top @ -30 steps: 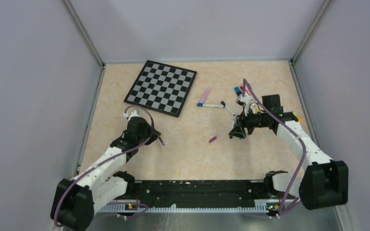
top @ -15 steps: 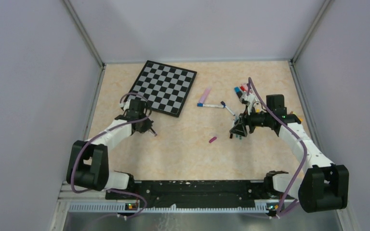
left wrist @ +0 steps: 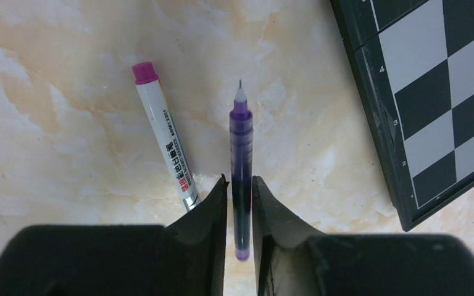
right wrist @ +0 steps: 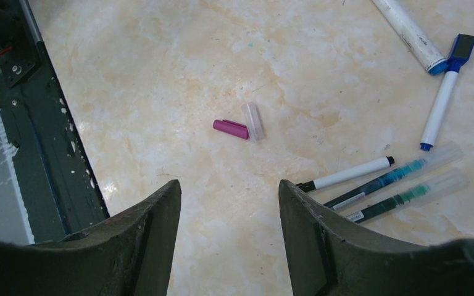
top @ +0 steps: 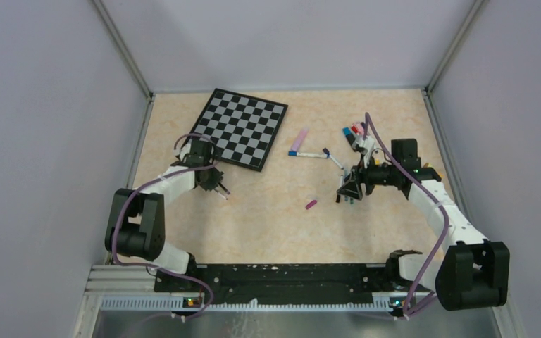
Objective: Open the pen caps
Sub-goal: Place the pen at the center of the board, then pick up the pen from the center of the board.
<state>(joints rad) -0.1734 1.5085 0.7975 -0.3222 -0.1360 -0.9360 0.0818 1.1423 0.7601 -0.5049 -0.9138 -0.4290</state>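
Since the left arm (top: 176, 184) swung back beside the chessboard (top: 238, 127), its jaws have begun to open around the purple pen (left wrist: 241, 135), already uncapped, low over the tabletop (top: 268, 232). Probably it gets laid by the capped white pen (left wrist: 163, 145). Right jaws hang released above the teal and black pens.

Your workspace is a table (top: 268, 232) with a beige top, veined and mottled like marble. Plain pale lilac-grey walls close it in on three sides: a left wall (top: 42, 141), a back wall (top: 289, 42) and a right wall (top: 511, 105). Grey metal posts (top: 122, 51) run up the two back corners, slanting outward in the overhead view. A black rail (top: 282, 276) lies along the near edge, with a ribbed metal strip (top: 289, 304) just beside it. The light you get is soft and even, and shadows are faint.
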